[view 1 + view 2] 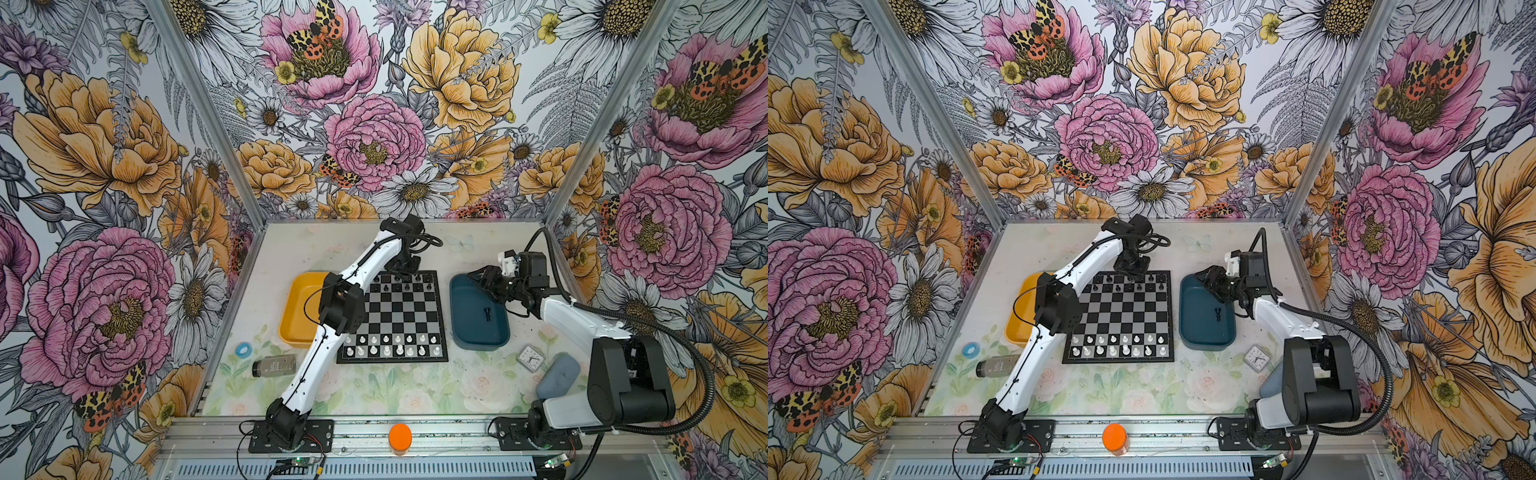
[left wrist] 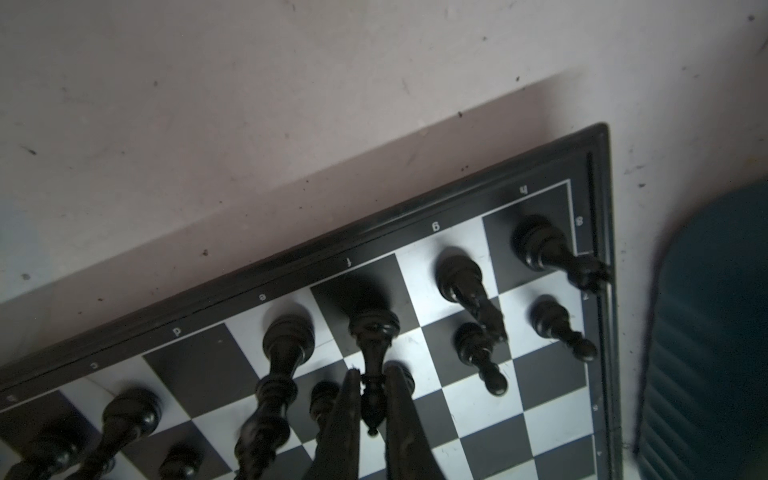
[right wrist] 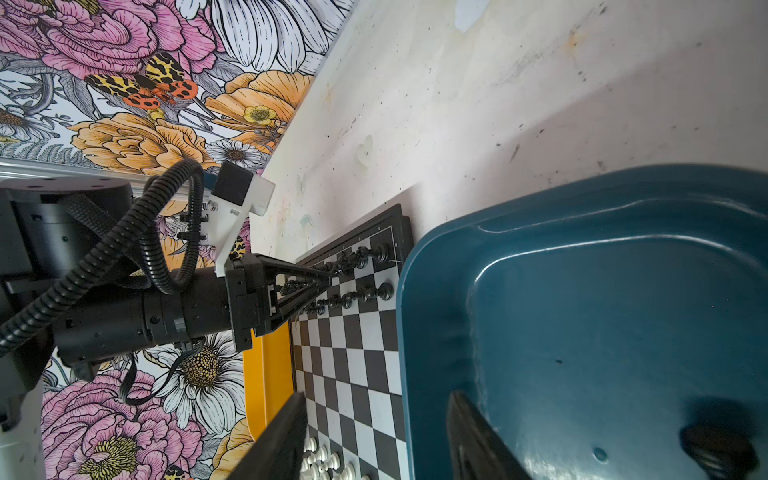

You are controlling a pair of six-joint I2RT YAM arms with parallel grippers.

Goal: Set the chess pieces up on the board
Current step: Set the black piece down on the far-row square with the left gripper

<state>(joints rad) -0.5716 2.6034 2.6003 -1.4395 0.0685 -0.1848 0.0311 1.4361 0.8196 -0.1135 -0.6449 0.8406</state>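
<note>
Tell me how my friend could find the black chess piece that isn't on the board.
Find the chessboard in the middle of the table, then look just right of it to the dark blue tray. Near the tray's middle sits one small black chess piece. It is alone in there, while the other black pieces crowd the board's far rows.

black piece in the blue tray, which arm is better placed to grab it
Right. The right tool hangs open at the blue tray near that piece; left tool is shut on another piece.
</note>
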